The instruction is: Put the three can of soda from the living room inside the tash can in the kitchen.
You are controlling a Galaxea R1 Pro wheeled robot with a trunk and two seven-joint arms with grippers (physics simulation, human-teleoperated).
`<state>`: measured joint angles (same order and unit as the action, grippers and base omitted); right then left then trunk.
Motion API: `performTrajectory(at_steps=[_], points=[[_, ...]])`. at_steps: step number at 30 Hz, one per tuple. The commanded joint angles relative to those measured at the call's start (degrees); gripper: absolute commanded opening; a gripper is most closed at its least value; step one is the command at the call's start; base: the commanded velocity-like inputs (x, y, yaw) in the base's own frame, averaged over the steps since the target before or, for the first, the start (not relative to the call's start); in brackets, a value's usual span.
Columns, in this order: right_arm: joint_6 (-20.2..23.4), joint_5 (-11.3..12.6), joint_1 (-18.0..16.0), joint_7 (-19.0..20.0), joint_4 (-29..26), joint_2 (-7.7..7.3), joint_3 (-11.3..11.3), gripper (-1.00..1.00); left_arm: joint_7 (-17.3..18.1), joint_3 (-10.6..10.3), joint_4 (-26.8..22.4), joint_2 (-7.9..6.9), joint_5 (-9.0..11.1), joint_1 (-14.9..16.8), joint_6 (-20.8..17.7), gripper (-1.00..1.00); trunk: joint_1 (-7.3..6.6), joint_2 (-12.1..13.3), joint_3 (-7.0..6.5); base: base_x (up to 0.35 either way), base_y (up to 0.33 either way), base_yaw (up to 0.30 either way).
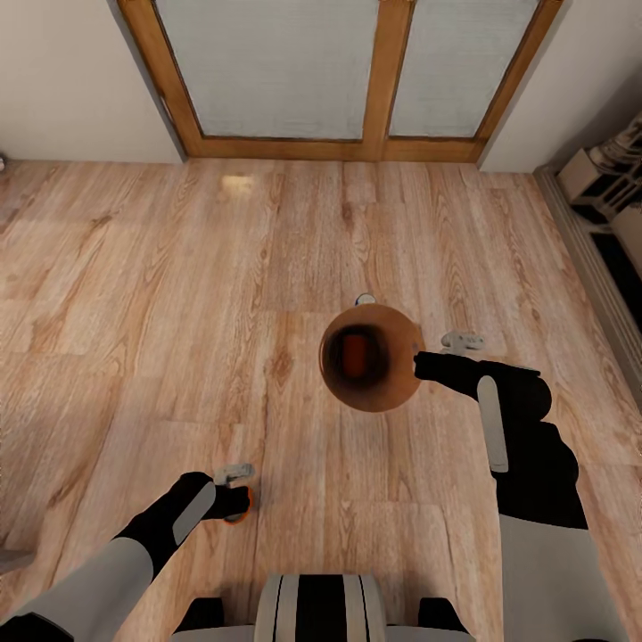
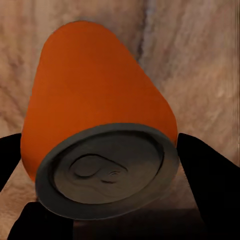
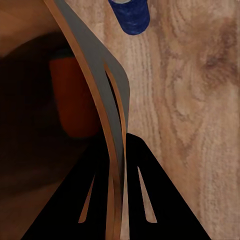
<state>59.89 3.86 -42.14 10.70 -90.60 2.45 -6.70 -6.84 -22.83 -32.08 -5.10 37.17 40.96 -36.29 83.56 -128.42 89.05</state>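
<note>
progress: we count one orange can (image 1: 359, 353) already lying inside the tash can (image 1: 392, 389), a 2nd orange can (image 2: 95, 135) in hand, the dark blue can (image 3: 130, 14) not yet in; so roughly a third done by our reckoning
left gripper (image 1: 234, 501): fingers clamped on the 2nd orange can, one black finger (image 2: 207, 175) each side of it, grey top facing the wrist cam
right gripper (image 1: 426, 364): pinched on the tash can's rim, one finger in, one out, wall between them
where the bin is: held at the right gripper's tips, over the wood floor (image 1: 178, 294); we can't tell if it's lifted or resting
blue can: just past the bin's far wall from the right gripper, upright on the floor
still to do: drop 2nd can in, fetch blue one, get bin to kitchen (our guess)
materials: cans smooth, matte orange w/ dull grey lid & pull tab; bin thin-walled, copper-brown, dark inside, slot near rim; floor pale plank w/ visible grain
</note>
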Motion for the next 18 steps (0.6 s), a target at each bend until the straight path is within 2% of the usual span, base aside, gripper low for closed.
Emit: performTrajectory(at_steps=[1,7,14,18], points=[[0.11,2.0,0.01,0.29,-0.01,0.01,0.02,-1.0,0.12,-0.01,-0.08,0.0,-0.08,0.0,-0.01,-1.0,-0.23,0.42,-0.19,0.0,0.0,0.0],[0.11,2.02,0.04,0.29,-0.01,0.01,0.08,-1.0,0.28,-0.1,-0.36,0.0,0.0,0.0,0.13,-1.0,-1.55,2.82,-1.27,0.0,0.0,0.0],[0.11,1.89,0.05,0.27,0.04,0.05,0.84,-1.0,0.33,-1.37,-2.19,-0.06,0.08,-0.12,0.16,-1.0,-3.09,5.63,-2.52,0.0,0.0,0.0],[0.11,-0.41,0.13,0.22,0.07,0.31,2.64,-1.0,0.48,-1.55,-3.63,-0.11,0.07,-0.17,0.16,-1.0,-3.96,7.23,-3.24,0.0,0.0,0.0]])
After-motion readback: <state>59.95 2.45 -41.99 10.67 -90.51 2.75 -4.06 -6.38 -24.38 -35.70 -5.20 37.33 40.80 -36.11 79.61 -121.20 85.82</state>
